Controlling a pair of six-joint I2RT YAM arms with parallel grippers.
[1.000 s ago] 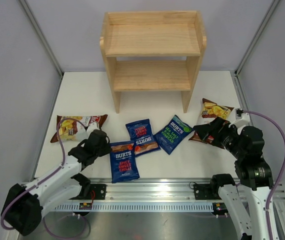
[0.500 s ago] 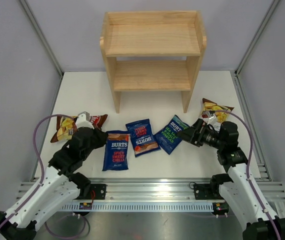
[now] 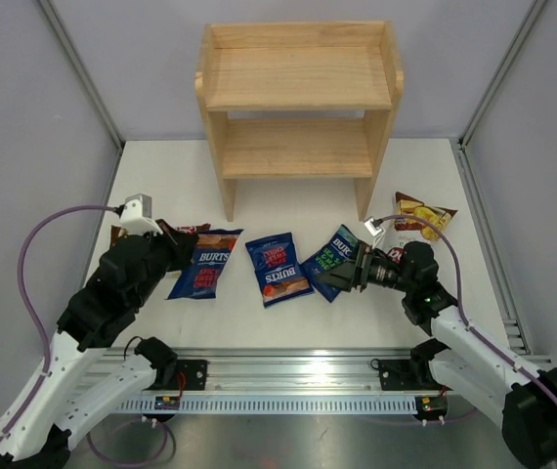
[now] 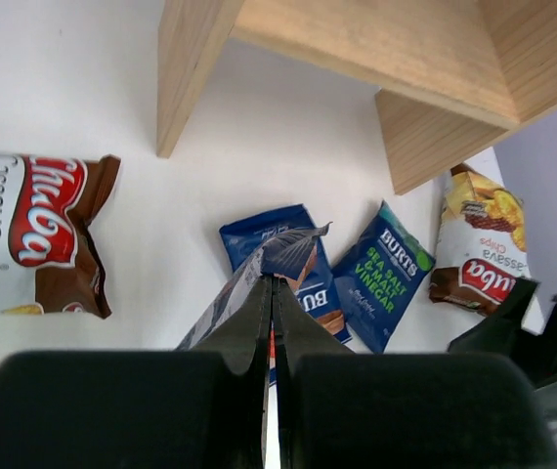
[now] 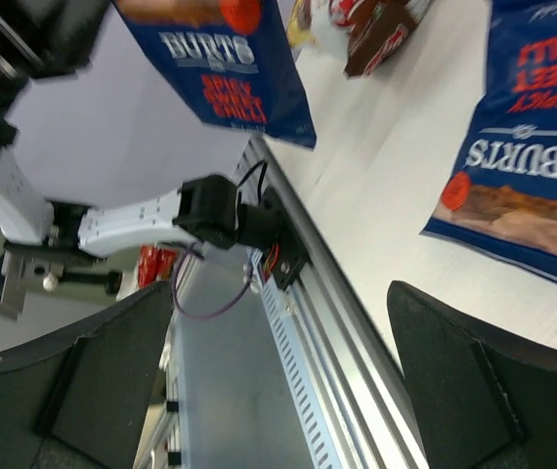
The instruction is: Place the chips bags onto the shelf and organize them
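Top external view: the left gripper [image 3: 183, 260] is pinched tight on one edge of the held BURTS bag [image 3: 203, 270]. This red-lettered bag hangs off the table [image 3: 161, 181], in front of the shelf [image 3: 298, 90] and just outside its left leg.
Right side: the right gripper [image 5: 278, 293] stands wide and carries nothing. It hovers well above the table in front of the shelf's right leg, over the green-lettered BURTS bag [image 3: 337, 256].
Shelf: neither tier has a bag on it yet.
Other bags: the middle BURTS bag [image 3: 278, 269] lies flat in front of the shelf's centre. The left Chuba bag [image 4: 34, 230] lies out past the shelf's left side, and the right Chuba bag [image 3: 421, 215] lies just in front of and outside its right leg.
Step in hand: probably carrying the held bag up to a tier.
Doing it well: the arm should rise first so the bag's lower edge clears the tier's front edge. It should then enter between the side panels and aim for the left end, leaving room for four more.
Release: the bag looks limp and hangs edge-on in the left wrist view. It should settle on the board and lean toward the shelf's back before the fingers part.
Risk: the glossy film could slip from so thin a pinch, or a swing could clip the shelf's left panel.
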